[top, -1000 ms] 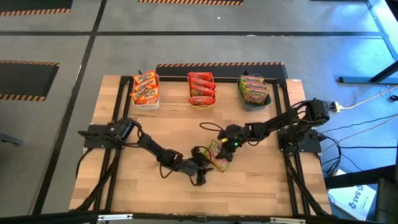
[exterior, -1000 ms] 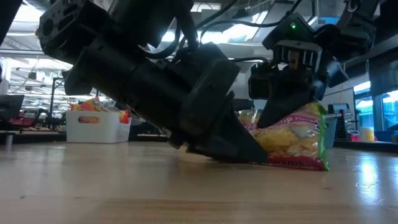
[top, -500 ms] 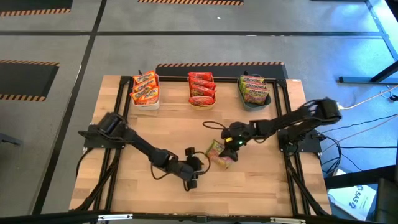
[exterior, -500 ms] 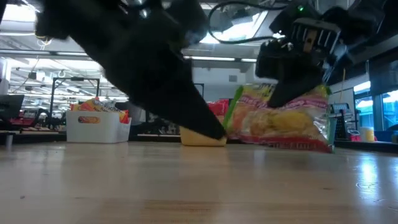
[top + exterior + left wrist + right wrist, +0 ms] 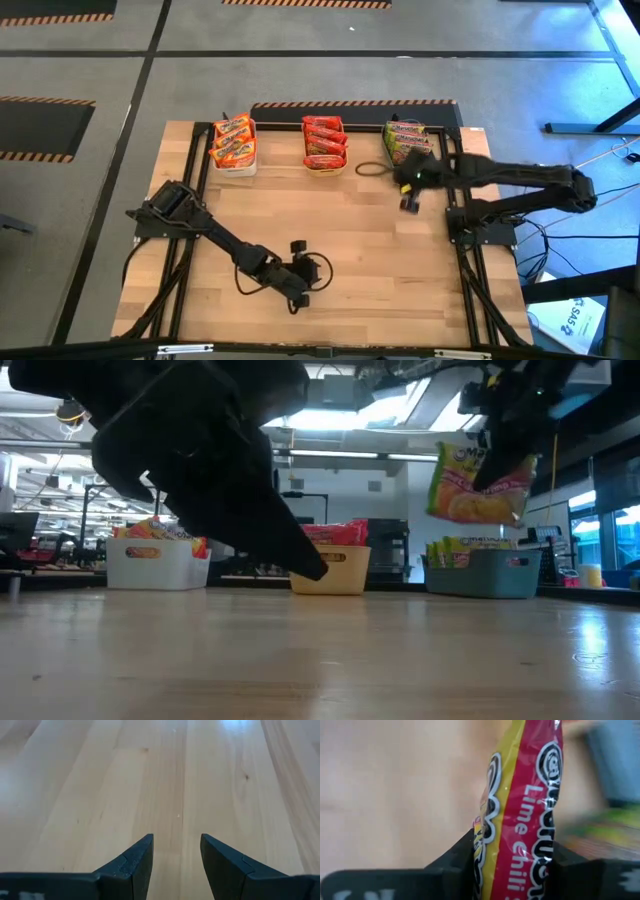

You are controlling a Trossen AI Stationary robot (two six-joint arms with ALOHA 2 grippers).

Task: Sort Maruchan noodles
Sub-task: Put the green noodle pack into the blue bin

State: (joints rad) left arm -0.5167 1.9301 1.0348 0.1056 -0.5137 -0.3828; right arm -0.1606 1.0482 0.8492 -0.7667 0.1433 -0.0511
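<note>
While held clear of the table [image 5: 330, 215], 1 packet [image 5: 480, 482] hangs edge-up in the right gripper [image 5: 512, 865], its 2 fingers closed on the upper part; lettering reading "Lime Chili" shows on its red and yellow front in the right wrist view. From above, that gripper sits at about 2 o'clock on the table, just beside the grey-blue bin [image 5: 408, 160], toward the table's middle. The low view shows the packet well above the wood and above the rim of that bin, which holds green-yellow packets [image 5: 405, 143].

Along the 12 o'clock edge stand 3 bins: the white bin [image 5: 234, 165] at 11 o'clock with orange packets [image 5: 232, 140], the pale yellow bin [image 5: 325, 165] at 12 o'clock with red packets [image 5: 325, 140], and the grey-blue one at 1 o'clock.

Left gripper [image 5: 176, 865] is low over bare wood at about 6 o'clock, fingers apart, nothing between them. It is well apart from the held packet.
</note>
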